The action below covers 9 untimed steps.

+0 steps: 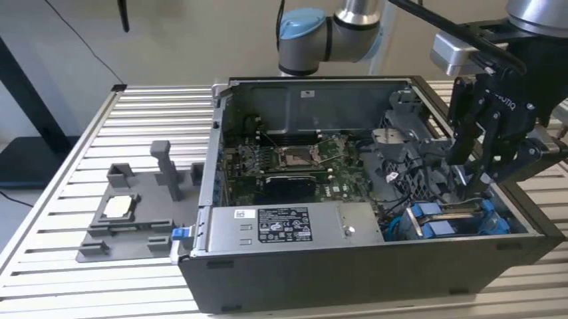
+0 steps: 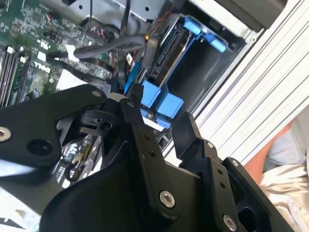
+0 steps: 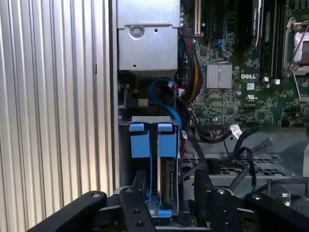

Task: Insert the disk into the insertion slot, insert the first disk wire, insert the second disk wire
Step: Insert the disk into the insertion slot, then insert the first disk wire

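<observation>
The disk [image 1: 454, 210] sits edge-up in its blue caddy inside the insertion slot [image 3: 145, 119], at the case's corner nearest the exterior view's right. My gripper [image 1: 479, 186] hangs right over it. In both wrist views the black fingers [image 3: 135, 195] stand apart on either side of the disk's end [image 3: 167, 181], so my gripper [image 3: 169, 188] is open with nothing clamped. A blue wire [image 3: 166, 86] loops from beside the slot toward the disk; its end runs close by one fingertip [image 2: 137, 94]. Black wires [image 3: 241, 140] lie loose next to the slot.
The silver power-supply box [image 1: 275, 226] fills the case's front beside the slot, with the motherboard [image 1: 293, 159] behind it. A grey fixture [image 1: 124, 212] carrying a chip stands on the slatted table [image 1: 151, 119] at the exterior view's left. A person's sleeve [image 2: 289, 145] is beyond the case.
</observation>
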Each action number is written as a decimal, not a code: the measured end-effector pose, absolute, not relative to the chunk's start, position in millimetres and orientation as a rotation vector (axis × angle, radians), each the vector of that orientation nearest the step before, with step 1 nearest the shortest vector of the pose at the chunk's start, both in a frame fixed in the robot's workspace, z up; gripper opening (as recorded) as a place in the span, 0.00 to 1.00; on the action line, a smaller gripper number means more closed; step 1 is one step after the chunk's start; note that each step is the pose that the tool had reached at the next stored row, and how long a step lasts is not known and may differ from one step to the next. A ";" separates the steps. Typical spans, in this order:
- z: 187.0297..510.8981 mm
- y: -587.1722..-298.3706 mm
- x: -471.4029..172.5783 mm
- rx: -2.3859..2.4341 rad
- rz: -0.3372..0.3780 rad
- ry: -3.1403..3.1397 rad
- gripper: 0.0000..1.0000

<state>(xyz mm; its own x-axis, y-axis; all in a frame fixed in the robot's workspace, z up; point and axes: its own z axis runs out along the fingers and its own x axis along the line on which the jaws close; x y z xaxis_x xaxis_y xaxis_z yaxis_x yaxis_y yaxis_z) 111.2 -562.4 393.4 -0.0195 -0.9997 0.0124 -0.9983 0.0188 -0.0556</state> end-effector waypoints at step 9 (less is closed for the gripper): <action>393.0 -546.7 111.0 -2.101 -0.216 2.142 0.53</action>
<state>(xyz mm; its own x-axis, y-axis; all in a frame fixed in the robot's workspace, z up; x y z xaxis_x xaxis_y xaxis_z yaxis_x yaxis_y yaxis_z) 111.0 -546.7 393.0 -0.0198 -0.9998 0.0055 -0.9808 0.0184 -0.1943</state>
